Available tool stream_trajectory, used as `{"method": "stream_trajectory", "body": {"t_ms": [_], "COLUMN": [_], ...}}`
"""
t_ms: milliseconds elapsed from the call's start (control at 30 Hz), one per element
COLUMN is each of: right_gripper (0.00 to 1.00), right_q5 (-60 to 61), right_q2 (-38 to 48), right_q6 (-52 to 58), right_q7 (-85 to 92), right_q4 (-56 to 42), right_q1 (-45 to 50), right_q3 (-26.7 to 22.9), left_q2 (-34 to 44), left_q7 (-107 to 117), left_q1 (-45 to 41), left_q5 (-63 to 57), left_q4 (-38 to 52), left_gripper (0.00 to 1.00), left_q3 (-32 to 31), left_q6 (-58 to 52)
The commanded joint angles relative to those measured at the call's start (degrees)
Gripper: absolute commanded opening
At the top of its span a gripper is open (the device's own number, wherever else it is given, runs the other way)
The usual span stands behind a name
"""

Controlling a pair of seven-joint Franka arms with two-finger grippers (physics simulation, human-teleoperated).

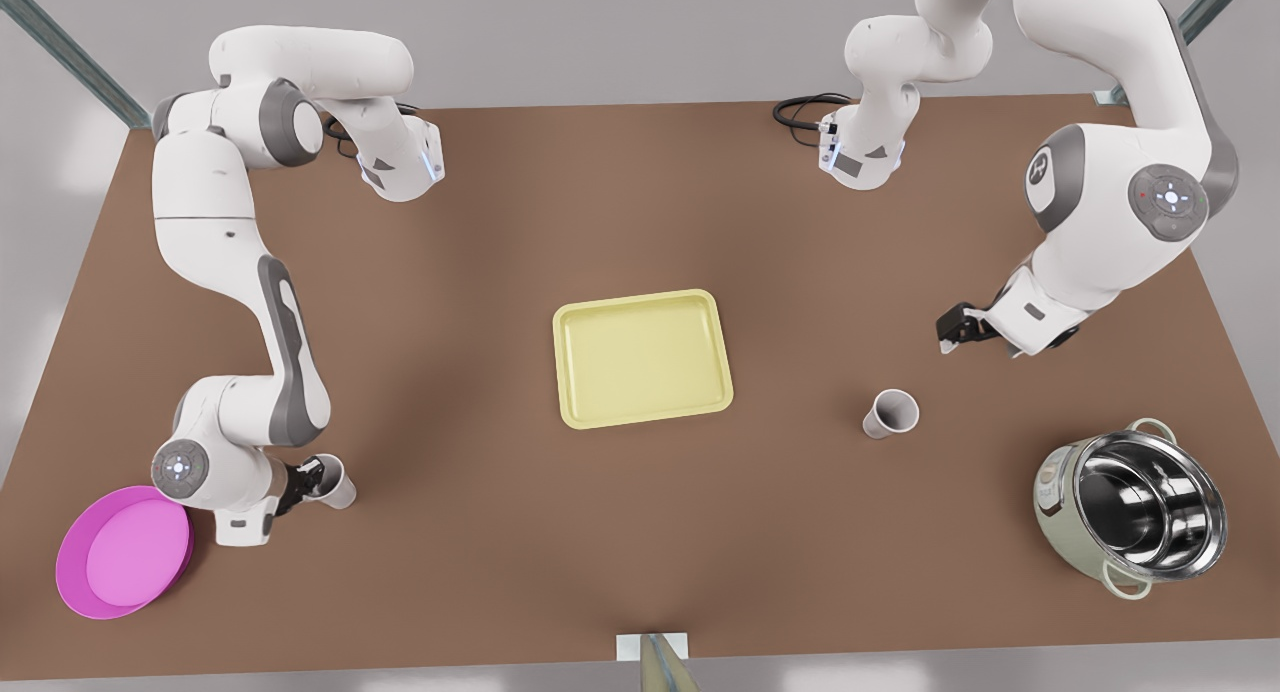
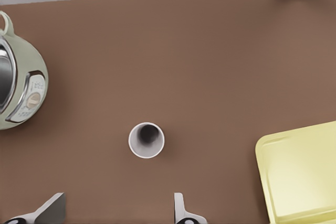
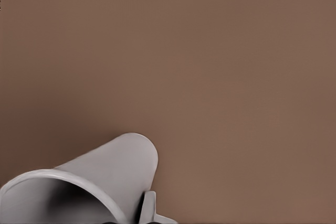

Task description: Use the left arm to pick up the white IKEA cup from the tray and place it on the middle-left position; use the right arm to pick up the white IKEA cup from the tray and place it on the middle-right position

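The pale yellow tray (image 1: 640, 357) lies empty at the table's middle, and its corner appears in the left wrist view (image 2: 299, 177). One white cup (image 1: 890, 412) stands upright on the bare table toward the front view's right. My left gripper (image 1: 950, 332) hovers open, apart from that cup (image 2: 146, 140), with its fingers (image 2: 181, 211) spread wide. Near the front view's left, my right gripper (image 1: 312, 477) is shut on a second white cup (image 1: 338, 484). That cup (image 3: 94, 182) sits close against one finger (image 3: 149, 209), low over the brown tabletop.
A round magenta plate (image 1: 125, 552) lies at the front view's near left corner, right beside the right arm. A steel pot (image 1: 1135, 507) with a pale green shell (image 2: 16, 87) stands at the near right. A black cable (image 1: 800, 107) curls at the back.
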State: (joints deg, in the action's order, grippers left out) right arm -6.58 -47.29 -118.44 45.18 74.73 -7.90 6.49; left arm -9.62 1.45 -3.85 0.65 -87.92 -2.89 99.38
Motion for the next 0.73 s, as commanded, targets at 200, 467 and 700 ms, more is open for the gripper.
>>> {"method": "stream_trajectory", "body": {"t_ms": [200,467,700], "right_gripper": [0.64,1.00,1.00], "right_q5": [0.2,4.8,-1.7], "right_q2": [1.9,22.5,23.6], "right_q6": [0.6,32.1,34.7], "right_q7": [13.6,-57.8,-43.9], "right_q4": [-0.1,-7.9,-8.0], "right_q1": [0.0,2.3,2.7], "right_q3": [0.3,0.5,3.1], "left_q2": [0.0,0.1,0.2], "left_q7": [0.3,0.3,0.4], "left_q1": [0.1,0.1,0.2], "left_q5": [-0.2,-0.2,0.2], "left_q4": [0.0,0.1,0.6], "left_gripper": [1.00,1.00,1.00], "left_q3": [0.1,0.1,0.2], "left_q6": [0.0,-0.1,-0.6]}}
